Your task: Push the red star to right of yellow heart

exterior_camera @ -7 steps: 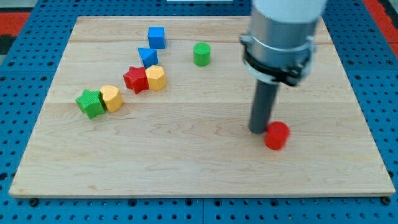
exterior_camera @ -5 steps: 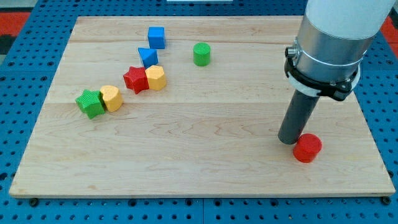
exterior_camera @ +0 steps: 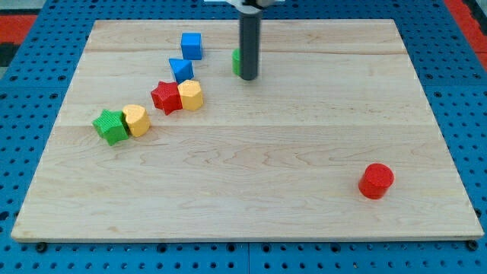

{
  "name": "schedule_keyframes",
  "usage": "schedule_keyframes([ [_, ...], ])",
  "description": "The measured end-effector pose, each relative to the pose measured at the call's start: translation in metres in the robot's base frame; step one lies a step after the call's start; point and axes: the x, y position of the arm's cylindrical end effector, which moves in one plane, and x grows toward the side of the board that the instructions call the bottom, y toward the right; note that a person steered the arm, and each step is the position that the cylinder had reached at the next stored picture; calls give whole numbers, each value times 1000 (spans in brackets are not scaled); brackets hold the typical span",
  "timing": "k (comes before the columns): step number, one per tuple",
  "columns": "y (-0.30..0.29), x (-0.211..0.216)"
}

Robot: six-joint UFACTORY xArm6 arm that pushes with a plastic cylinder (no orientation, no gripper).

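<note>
The red star (exterior_camera: pixel 166 97) lies on the left half of the wooden board, touching a yellow block (exterior_camera: pixel 190 95) on its right. A second yellow block (exterior_camera: pixel 135 119), rounder and heart-like, lies lower left, touching a green star (exterior_camera: pixel 110 125). My tip (exterior_camera: pixel 249 78) stands near the view's top centre, right in front of a green cylinder (exterior_camera: pixel 237 62) that it mostly hides. The tip is well to the right of the red star and touches neither it nor the yellow blocks.
A blue cube (exterior_camera: pixel 191 46) sits near the top, with a blue triangle (exterior_camera: pixel 181 70) just below it, above the red star. A red cylinder (exterior_camera: pixel 376 181) lies alone at the lower right. The board's edge (exterior_camera: pixel 243 240) runs along the bottom.
The rod left the red cylinder at the lower right, after nudging it right, and moved to the top centre by the green cylinder. The green cylinder has shifted slightly back and left; the other blocks have not moved.
</note>
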Motion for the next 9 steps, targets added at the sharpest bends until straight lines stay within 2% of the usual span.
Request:
schedule_keyframes([
  [2, -72, 20],
  [3, -84, 21],
  [4, -119, 30],
  [5, -123, 40],
  [9, -126, 138],
])
